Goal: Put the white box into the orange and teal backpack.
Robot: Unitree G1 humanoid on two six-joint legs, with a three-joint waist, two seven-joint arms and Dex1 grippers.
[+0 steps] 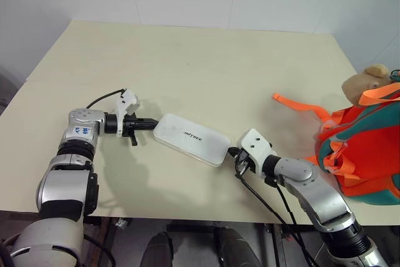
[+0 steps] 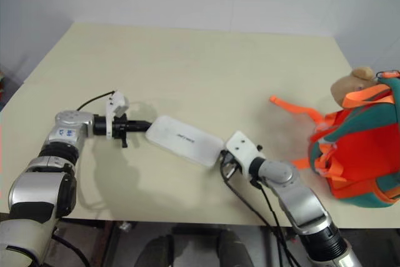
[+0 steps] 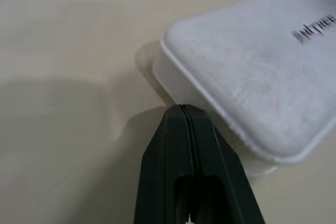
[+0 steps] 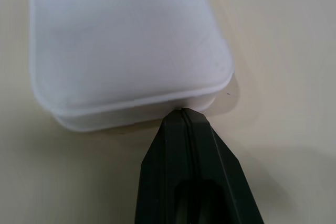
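where it lies flat on the pale cream counter (image 1: 206,60), the flat, glossy white rectangular box (image 1: 191,139) shows rounded corners, a raised lid with a thin rim around its edge, and small dark "unitree" lettering on top. it sits slantwise near the counter's front edge, between the two arms. the left pincer (image 3: 182,109) has its two black fingers pressed fully together, holding nothing, with the tip right at one short end of the box, at a corner. the right pincer (image 4: 181,111) is likewise fully closed and empty, its tip at the opposite short end, nearer one corner, just under the lid's rim; whether either tip actually touches the box cannot be told.

well apart from the box, at the counter's right edge, stands the small soft orange backpack with teal edging (image 1: 362,148), orange straps (image 1: 300,105) trailing from it across the counter toward the box. a tan plush animal toy (image 1: 362,84) sits at its top. what the backpack holds inside cannot be seen.
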